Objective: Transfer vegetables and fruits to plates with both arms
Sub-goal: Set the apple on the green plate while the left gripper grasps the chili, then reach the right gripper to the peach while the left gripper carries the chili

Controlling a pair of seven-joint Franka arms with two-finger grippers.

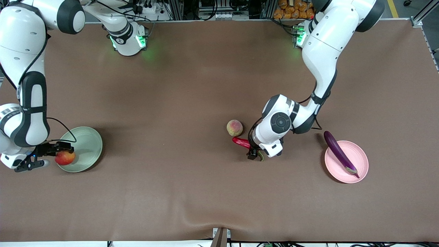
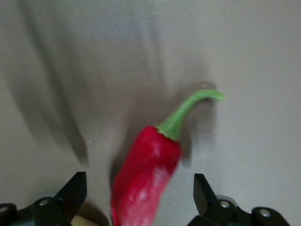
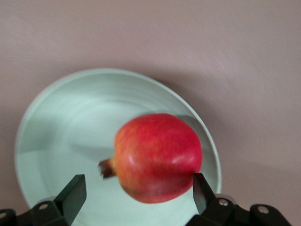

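Observation:
The round red fruit (image 3: 157, 155) with its small crown is at the pale green plate (image 1: 87, 137), by the rim toward the right arm's end. My right gripper (image 3: 138, 186) is open around it; one finger (image 3: 202, 188) is right against the fruit and the other stands well apart. My left gripper (image 2: 139, 186) is open low over the red chili pepper (image 2: 146, 179), straddling it without touching; its green stem (image 2: 188, 110) points away. The peach (image 1: 234, 127) lies on the table beside the chili (image 1: 241, 142). The purple eggplant (image 1: 339, 152) lies across the pink plate (image 1: 358, 157).
The brown table cloth has a fold at the front edge (image 1: 192, 219). The arm bases stand along the back edge. The pink plate sits toward the left arm's end, the green plate (image 3: 70, 122) toward the right arm's end.

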